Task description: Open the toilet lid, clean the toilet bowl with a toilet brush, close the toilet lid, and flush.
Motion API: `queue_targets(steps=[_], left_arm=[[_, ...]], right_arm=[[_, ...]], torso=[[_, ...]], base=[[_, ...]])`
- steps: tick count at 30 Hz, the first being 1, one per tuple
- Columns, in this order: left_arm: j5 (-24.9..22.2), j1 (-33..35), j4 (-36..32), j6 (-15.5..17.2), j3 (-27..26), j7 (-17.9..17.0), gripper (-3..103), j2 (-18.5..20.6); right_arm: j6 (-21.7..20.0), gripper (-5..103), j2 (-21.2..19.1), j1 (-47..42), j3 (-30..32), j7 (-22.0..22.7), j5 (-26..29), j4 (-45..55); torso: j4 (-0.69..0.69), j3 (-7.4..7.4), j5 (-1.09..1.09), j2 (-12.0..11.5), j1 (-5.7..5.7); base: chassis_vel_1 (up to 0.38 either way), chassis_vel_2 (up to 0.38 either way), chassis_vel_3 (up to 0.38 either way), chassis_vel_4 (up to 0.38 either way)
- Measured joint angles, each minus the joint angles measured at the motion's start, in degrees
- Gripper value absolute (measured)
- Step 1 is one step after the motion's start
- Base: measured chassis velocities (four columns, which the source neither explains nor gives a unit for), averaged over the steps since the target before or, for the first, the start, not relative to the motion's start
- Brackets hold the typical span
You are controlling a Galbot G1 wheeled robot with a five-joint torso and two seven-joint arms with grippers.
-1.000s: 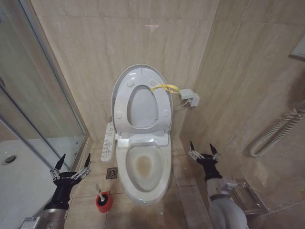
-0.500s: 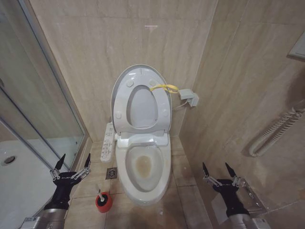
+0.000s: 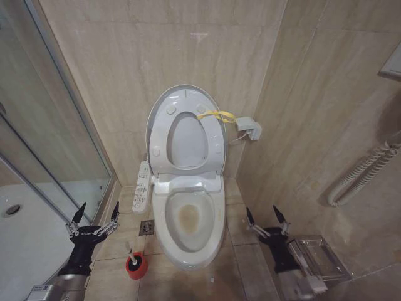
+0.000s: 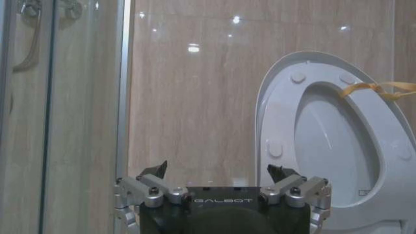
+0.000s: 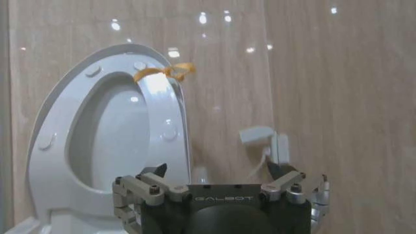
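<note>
Beige tiled walls [image 3: 138, 56], tiled floor [image 3: 241, 229], glass shower door [image 3: 44, 125]

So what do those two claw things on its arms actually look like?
Each pincer, left and right, has two slim black pointed fingers on silver metal brackets with screws. The black housing behind them bears "GALBOT" in pale letters, and the forearm below turns silver-grey.

Right gripper [image 3: 263, 219] moved (leftward).

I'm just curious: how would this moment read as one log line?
toilet lid: raised | toilet brush: in holder | left gripper: open, empty | right gripper: open, empty
</note>
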Motion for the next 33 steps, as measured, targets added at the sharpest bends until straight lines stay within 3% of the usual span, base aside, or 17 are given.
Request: queue_targets(steps=[10, 18, 24, 33], left_arm=[[0.0, 0.0, 0.0, 0.0, 0.0, 0.0, 100, 0.0], [0.0, 0.0, 0.0, 0.0, 0.0, 0.0, 100, 0.0], [0.0, 0.0, 0.0, 0.0, 0.0, 0.0, 100, 0.0], [0.0, 0.0, 0.0, 0.0, 0.0, 0.0, 100, 0.0]], right_arm=[[-2.5, 100, -1.7, 7.9, 1.2, -0.5, 4.2, -2.3], [-4.1, 100, -2.2, 7.8, 0.9, -3.8, 6.3, -2.0], [-4.0, 100, -2.1, 7.6, 0.7, -3.8, 6.6, -2.3], [-2.5, 100, -2.5, 9.3, 1.7, 1.3, 4.3, -3.8]], torso=[[-0.01, 0.01, 0.0, 0.0, 0.01], [-0.01, 0.0, 0.0, 0.0, 0.0], [-0.01, 0.0, 0.0, 0.0, 0.0], [-0.01, 0.02, 0.0, 0.0, 0.05]], base=[[0.0, 0.0, 0.0, 0.0], [0.0, 0.0, 0.0, 0.0], [-0.013, 0.016, 0.012, -0.021], [-0.116, 0.133, 0.142, -0.122]])
